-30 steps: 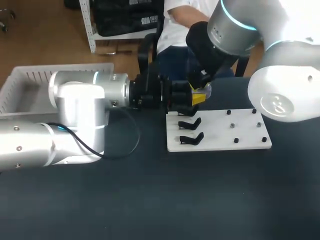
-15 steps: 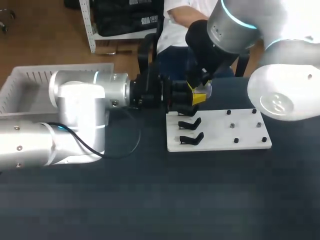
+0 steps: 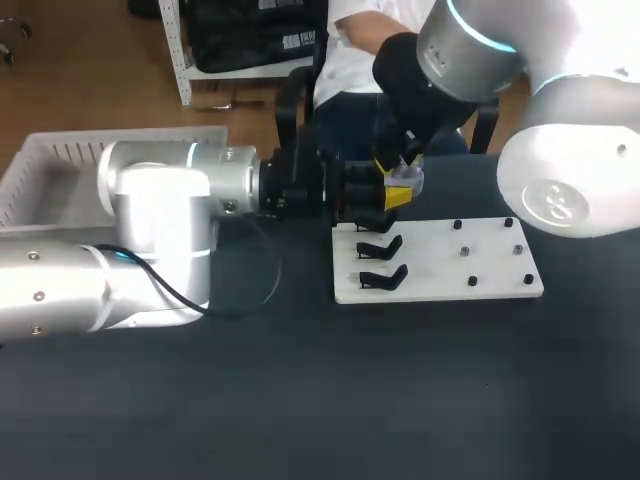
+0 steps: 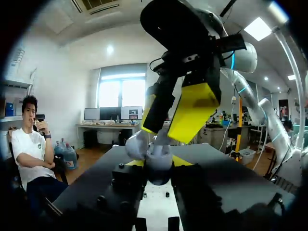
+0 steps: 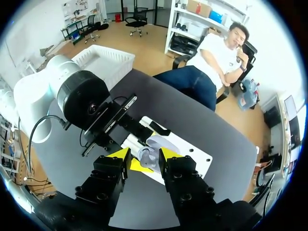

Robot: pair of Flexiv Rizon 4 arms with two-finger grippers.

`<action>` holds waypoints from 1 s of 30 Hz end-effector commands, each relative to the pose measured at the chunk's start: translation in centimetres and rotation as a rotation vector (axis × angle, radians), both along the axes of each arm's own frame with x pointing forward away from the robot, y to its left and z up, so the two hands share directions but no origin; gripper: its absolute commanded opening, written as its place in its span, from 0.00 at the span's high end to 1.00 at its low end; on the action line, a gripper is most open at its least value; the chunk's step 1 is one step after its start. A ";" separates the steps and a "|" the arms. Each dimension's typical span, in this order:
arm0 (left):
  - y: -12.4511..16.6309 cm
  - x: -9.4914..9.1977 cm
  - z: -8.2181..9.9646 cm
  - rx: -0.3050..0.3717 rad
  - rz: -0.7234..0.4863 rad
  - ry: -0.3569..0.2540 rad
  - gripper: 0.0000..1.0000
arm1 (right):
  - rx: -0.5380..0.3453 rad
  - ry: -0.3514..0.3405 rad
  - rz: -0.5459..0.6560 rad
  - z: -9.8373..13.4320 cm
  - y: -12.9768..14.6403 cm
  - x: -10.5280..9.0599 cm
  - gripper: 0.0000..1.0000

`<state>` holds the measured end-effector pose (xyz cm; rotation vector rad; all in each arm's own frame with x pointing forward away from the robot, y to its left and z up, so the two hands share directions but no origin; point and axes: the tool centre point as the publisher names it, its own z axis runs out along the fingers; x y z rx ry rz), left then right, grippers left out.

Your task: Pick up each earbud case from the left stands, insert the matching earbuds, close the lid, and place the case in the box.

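Left wrist view: left pincer point(image 4: 159, 161) grips the case point(image 4: 157, 168) by its sides, probably light and slick; right pincer point(image 4: 167, 126) at 12 o'clock, part open.

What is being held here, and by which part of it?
The left gripper holds the earbud case by the sides of its body. The right gripper sits at the case; it grips nothing.

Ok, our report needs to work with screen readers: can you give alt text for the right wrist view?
The right tool hovers just above an open white earbud case, which the left arm holds over a white board on the dark table.
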<state>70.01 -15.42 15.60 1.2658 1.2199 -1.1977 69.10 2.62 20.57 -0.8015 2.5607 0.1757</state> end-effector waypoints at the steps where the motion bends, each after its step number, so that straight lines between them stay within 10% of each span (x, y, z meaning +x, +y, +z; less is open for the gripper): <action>1: 0.0 -0.2 0.0 -0.003 0.006 -0.003 1.00 | 0.008 -0.019 -0.008 0.5 -0.3 -0.3 0.63; 30: 0.0 -0.2 0.0 -0.003 0.006 -0.003 1.00 | 0.024 0.034 -0.027 -1.0 -1.0 -3.4 0.81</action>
